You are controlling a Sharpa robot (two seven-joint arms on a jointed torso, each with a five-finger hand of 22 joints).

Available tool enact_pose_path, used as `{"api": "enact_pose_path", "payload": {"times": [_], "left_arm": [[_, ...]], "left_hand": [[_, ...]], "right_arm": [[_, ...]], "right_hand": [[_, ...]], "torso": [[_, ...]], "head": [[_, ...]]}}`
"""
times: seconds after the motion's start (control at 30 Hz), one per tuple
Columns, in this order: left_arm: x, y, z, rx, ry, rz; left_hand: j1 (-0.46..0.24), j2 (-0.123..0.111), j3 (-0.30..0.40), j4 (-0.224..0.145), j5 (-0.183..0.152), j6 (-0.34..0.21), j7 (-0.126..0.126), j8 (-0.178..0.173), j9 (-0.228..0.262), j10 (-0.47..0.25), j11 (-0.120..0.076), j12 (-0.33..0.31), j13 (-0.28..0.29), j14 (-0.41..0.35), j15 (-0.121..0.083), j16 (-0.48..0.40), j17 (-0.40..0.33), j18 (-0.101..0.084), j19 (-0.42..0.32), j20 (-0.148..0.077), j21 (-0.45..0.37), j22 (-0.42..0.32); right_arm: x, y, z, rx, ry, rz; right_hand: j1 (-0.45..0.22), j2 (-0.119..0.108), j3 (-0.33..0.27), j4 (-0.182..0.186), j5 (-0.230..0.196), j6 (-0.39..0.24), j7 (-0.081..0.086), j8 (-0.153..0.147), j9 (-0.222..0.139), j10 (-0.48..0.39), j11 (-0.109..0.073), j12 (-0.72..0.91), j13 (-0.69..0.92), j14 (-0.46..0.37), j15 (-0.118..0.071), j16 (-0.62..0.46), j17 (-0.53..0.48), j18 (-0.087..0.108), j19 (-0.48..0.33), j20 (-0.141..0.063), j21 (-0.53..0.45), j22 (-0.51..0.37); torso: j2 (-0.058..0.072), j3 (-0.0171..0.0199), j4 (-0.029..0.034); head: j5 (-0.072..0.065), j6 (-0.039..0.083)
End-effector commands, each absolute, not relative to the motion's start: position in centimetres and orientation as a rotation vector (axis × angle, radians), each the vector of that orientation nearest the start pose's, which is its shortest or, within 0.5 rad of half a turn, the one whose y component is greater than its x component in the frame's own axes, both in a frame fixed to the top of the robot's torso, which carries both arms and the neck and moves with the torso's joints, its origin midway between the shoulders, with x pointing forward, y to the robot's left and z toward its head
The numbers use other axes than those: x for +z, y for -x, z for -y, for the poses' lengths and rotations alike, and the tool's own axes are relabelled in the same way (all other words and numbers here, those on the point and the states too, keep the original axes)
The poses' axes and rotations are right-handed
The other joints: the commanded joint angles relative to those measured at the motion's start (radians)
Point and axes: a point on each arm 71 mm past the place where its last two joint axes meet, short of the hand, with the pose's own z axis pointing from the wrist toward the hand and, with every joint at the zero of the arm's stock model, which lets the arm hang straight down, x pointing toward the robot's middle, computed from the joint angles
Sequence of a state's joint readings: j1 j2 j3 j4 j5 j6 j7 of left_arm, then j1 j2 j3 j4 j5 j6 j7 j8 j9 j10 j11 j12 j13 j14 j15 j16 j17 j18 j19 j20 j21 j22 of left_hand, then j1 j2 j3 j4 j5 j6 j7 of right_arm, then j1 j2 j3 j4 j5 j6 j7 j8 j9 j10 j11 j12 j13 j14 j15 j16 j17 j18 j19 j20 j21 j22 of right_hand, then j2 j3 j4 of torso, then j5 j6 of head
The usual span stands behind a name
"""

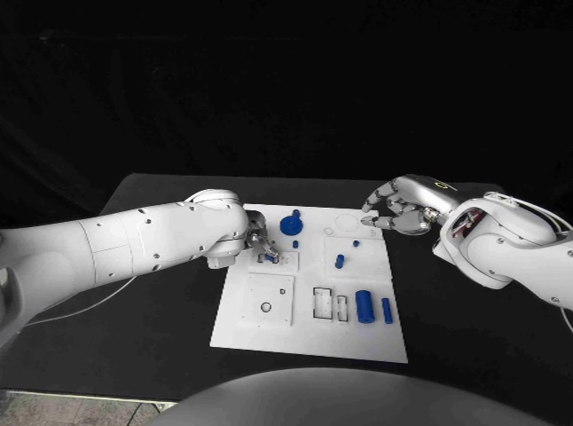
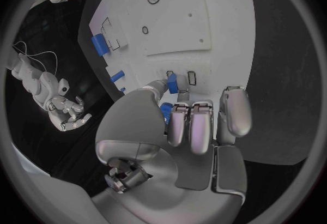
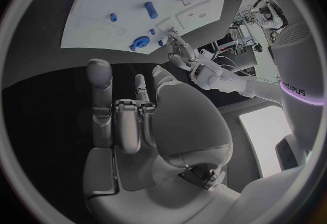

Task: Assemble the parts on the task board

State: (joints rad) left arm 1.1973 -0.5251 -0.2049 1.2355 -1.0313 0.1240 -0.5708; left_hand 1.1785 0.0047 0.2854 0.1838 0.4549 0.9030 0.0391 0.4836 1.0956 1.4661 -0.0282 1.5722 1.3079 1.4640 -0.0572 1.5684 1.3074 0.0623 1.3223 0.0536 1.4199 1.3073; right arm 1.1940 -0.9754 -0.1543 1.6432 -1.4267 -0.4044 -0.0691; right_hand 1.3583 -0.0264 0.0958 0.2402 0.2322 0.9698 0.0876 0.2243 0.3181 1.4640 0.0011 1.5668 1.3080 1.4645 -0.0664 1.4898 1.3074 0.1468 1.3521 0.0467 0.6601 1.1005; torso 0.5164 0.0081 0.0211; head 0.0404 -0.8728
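The white task board [image 1: 364, 342] lies in the middle of the black table. My left hand [image 1: 259, 247] hovers over the board's left side and pinches a small blue part [image 2: 172, 83] just above two small slots [image 2: 191, 77]. My right hand [image 1: 396, 213] hangs over the board's far right corner with its fingers [image 3: 124, 123] curled in and nothing in them. Loose blue parts lie on the board: a round piece with a peg [image 1: 293, 224], a short peg [image 1: 339, 261], a thick cylinder [image 1: 364, 307] and a thin bar [image 1: 387, 310].
A square white plate with a small black ring [image 1: 266, 308] sits on the board's near left. Rectangular outlined slots [image 1: 323, 303] lie beside the cylinder. Bare black table [image 1: 472, 346] runs along both sides of the board.
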Motion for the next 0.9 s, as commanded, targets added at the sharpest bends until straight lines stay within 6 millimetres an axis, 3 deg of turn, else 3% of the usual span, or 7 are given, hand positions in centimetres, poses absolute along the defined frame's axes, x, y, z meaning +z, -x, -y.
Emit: {"api": "enact_pose_path", "payload": {"times": [0.03, 0.9], "left_arm": [[-29.73, -48.91, -14.37, -0.285, 0.128, -2.46], [-30.06, -48.8, -13.79, -0.303, 0.13, -2.459]], "left_hand": [[-0.012, 0.001, 0.006, -0.002, -0.008, 0.0, 0.0, -0.005, 0.002, 0.105, 0.009, -0.001, 0.263, 0.107, -0.002, 0.002, 0.263, 0.005, -0.002, 0.0, -0.007, 0.048], [-0.017, 0.004, 0.02, -0.001, -0.015, -0.001, 0.001, -0.011, 0.005, 0.105, 0.01, -0.001, 0.263, 0.107, -0.001, 0.002, 0.263, 0.006, -0.005, 0.001, -0.009, 0.047]], "right_arm": [[-21.37, -44.25, 22.97, 0.662, 0.134, -1.713], [-21.71, -44.21, 23.17, 0.657, 0.127, -1.723]], "right_hand": [[-0.003, 0.01, 0.002, -0.006, 0.004, 0.008, 0.0, 0.002, 0.002, 0.107, 0.008, 0.004, 0.263, 0.082, 0.008, -0.005, 0.16, 0.008, -0.008, 0.001, -0.007, -0.001], [-0.002, 0.01, 0.002, -0.007, 0.004, 0.006, 0.0, 0.0, 0.001, 0.107, 0.008, 0.004, 0.263, 0.082, 0.008, -0.007, 0.158, 0.009, -0.01, 0.002, -0.012, -0.003]], "torso": [[0.0, 0.0, 0.0002], [0.0, 0.0002, 0.0002]], "head": [[0.0, 0.0], [0.002, 0.0]]}}
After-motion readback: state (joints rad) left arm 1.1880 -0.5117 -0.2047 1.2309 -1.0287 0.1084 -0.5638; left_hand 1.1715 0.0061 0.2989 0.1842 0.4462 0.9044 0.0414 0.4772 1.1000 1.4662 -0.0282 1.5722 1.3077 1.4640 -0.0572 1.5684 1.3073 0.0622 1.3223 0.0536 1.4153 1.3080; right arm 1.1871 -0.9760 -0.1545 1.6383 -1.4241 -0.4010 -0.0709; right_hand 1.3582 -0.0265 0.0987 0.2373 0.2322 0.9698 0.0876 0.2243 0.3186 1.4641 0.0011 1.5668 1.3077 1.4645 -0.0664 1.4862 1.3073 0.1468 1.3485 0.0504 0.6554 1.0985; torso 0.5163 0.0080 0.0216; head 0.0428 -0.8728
